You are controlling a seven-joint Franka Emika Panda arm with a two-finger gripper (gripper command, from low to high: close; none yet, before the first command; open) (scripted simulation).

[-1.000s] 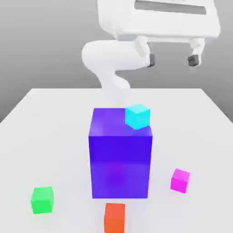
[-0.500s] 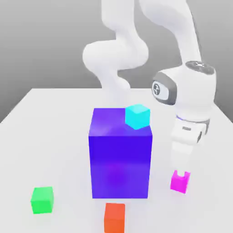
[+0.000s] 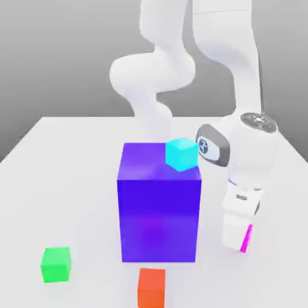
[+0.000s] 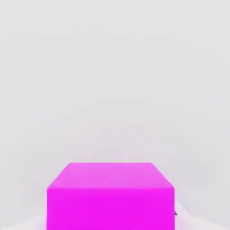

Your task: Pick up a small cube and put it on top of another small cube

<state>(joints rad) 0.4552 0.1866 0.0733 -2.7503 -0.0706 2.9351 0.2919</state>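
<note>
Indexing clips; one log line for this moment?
gripper | down at small magenta cube | cube on table | not yet stacked

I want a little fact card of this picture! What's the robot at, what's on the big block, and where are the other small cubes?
robot: gripper down at the pink cube
big block: blue-purple, standing on the table
on the big block: cyan cube
green cube: on the table, toward the exterior view's left
orange cube: on the table, in front of the big block
</note>
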